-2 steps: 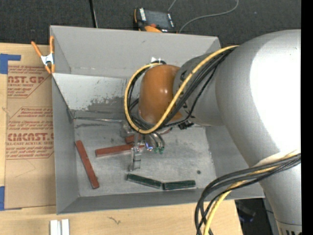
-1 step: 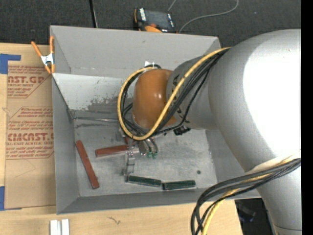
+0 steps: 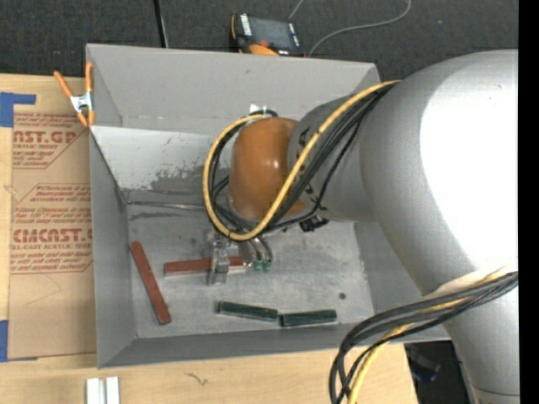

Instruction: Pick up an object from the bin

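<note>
Four slim sticks lie on the floor of the grey bin [image 3: 114,259]. The claw [image 3: 221,266] is down at floor level on one of them, a short red-brown bar [image 3: 187,268] that lies flat and runs out from under the claw toward the view's left. The claw sits at the bar's right end, touching it or very nearly so. The bar rests on the floor and is not lifted. Whether the claw is clenched on it or released I cannot tell, because the orange wrist cover [image 3: 257,171] and the looped cables [image 3: 210,183] just above it hide much of it.

Further to the claw's left and well apart, a longer red-brown stick [image 3: 149,282] lies slanted near the bin's left wall. Just below the claw in the view, two dark green sticks [image 3: 247,311] [image 3: 308,316] lie end to end near the front wall, clear of the claw.

By my judgement, the approach and the descent look done, since the claw stands on its target. What is left is a sure grip on the bar, if one is not already made, and then the lift clear of the bin. Nothing is picked up yet.
</note>
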Available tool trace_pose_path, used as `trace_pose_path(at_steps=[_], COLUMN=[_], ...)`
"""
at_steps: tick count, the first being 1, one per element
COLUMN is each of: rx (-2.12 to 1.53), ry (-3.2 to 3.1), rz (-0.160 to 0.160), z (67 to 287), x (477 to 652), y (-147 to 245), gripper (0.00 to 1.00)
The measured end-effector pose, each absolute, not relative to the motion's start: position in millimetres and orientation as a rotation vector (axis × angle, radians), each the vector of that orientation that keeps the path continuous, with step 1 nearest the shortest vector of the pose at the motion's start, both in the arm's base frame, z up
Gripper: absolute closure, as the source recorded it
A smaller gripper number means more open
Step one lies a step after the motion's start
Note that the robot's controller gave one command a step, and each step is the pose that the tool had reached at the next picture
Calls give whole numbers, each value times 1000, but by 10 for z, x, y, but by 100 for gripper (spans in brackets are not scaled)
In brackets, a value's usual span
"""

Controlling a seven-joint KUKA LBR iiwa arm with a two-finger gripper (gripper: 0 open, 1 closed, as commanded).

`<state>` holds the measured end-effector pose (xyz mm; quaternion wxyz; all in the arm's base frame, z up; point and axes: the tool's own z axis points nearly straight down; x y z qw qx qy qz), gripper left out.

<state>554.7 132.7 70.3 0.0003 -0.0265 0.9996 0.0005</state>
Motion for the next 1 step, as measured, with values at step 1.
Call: trace_pose_path(at_steps=[1], rx=[-84], ry=[3131], rz=[5], z=[1911], x=[5566], y=[1336], gripper=[100])
